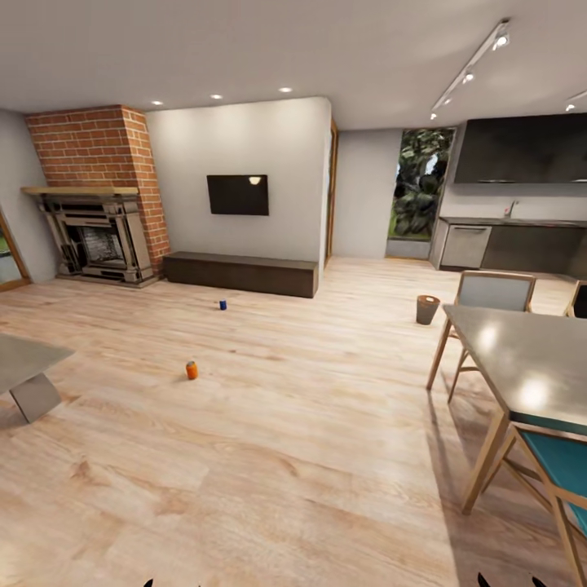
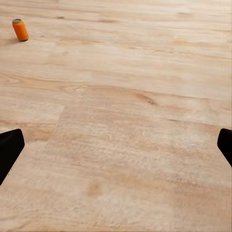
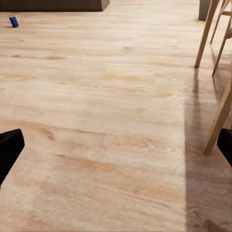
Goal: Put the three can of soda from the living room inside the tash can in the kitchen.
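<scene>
An orange soda can (image 1: 191,370) stands upright on the wood floor of the living room, and it also appears far ahead in the left wrist view (image 2: 20,29). A dark blue can (image 1: 222,305) stands farther back near the low dark bench, small in the right wrist view (image 3: 14,21). The third can is out of view. The brown trash can (image 1: 427,310) sits on the floor toward the kitchen, beside a chair. My left gripper (image 2: 116,152) and right gripper (image 3: 116,150) both hang open over bare floor, holding nothing, well short of the cans.
A brick fireplace (image 1: 98,204), a wall TV (image 1: 237,195) and a long dark bench (image 1: 240,273) line the back wall. A grey low table (image 1: 24,359) juts in at left. A dining table (image 1: 530,359) with wooden chairs (image 1: 489,297) stands at right. Dark kitchen cabinets (image 1: 522,244) are behind.
</scene>
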